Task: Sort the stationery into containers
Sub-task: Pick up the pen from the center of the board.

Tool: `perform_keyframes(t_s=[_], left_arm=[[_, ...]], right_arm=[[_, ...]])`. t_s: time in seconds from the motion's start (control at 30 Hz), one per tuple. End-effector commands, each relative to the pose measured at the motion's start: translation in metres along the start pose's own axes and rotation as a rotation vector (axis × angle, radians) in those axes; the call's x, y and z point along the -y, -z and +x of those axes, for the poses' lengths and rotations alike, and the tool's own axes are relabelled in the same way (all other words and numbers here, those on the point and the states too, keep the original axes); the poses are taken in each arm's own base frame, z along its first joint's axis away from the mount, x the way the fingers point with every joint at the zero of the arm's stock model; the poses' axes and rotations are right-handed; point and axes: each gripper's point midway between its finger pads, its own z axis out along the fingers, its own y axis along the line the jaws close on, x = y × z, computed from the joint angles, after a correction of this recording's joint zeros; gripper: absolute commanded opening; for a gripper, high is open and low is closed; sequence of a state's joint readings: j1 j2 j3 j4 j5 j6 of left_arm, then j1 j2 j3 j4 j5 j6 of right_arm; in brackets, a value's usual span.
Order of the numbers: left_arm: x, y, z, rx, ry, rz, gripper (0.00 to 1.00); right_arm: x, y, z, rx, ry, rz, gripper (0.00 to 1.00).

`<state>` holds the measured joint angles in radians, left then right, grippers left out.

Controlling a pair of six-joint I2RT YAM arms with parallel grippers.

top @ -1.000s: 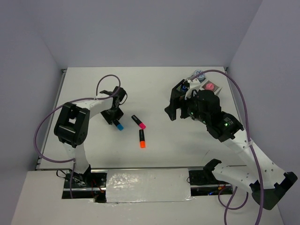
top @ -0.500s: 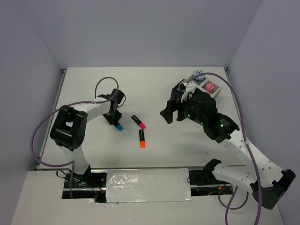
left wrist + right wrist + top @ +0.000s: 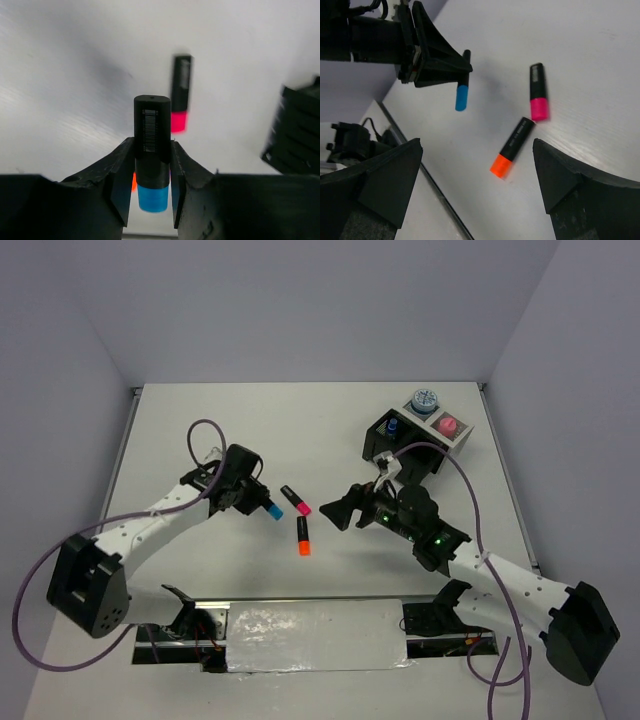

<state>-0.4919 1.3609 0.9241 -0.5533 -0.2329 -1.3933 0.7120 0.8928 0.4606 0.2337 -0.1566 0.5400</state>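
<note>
Over on the left, the left gripper (image 3: 258,503) has its fingers (image 3: 119,176) clamped on the black barrel of the blue-capped highlighter (image 3: 270,510). In the left wrist view the cap hangs back between the jaws and the butt end sticks out forward. The pen looks lifted off the table (image 3: 200,410), with its shadow lying apart from it. I'd say it is held by the barrel like that so the right gripper can take it.

At about three o'clock from it, just beside, lies the pink-capped highlighter (image 3: 296,500). The orange-capped highlighter (image 3: 303,536) lies at five o'clock, near the pink one but not touching it. Both are flat on the table.

Further right, the right gripper (image 3: 338,512) hangs well above the table with its jaws spread wide and nothing in them. It faces the two loose pens at its nine o'clock, but my guess is it is lining up on the blue-capped highlighter in the left gripper.

The boxes sit at the table's two o'clock, side by side. The black box (image 3: 378,428) shows a marker (image 3: 395,425) with a blue tip. The white box (image 3: 468,435) holds a patterned roll (image 3: 425,400) and a pink capsule (image 3: 448,426).

I count three highlighters, one held and two lying loose. There are two boxes, and one marker, one capsule and one roll are in view. If a second roll sits under the first, I cannot see it.
</note>
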Motion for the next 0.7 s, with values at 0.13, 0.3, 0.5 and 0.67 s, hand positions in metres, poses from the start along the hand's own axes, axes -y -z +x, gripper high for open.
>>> perform_keyframes(t_s=[0.13,0.3,0.5,0.67], left_arm=[[0.055,0.063,0.024,-0.023,0.1,0.234,0.0],[0.075,0.081,0.04,-0.054,0.078,0.315,0.0],[0.086,0.097,0.04,-0.021,0.072,0.353,0.0],[0.089,0.102,0.038,-0.02,0.088,0.379,0.0]], right_arm=[[-0.068,-0.008,-0.054,0.277,-0.048,-0.243,0.9],[-0.076,-0.025,-0.049,0.239,-0.056,-0.221,0.86],[-0.07,-0.038,-0.032,0.189,-0.077,-0.161,0.81],[-0.071,-0.043,-0.018,0.157,-0.088,-0.156,0.77]])
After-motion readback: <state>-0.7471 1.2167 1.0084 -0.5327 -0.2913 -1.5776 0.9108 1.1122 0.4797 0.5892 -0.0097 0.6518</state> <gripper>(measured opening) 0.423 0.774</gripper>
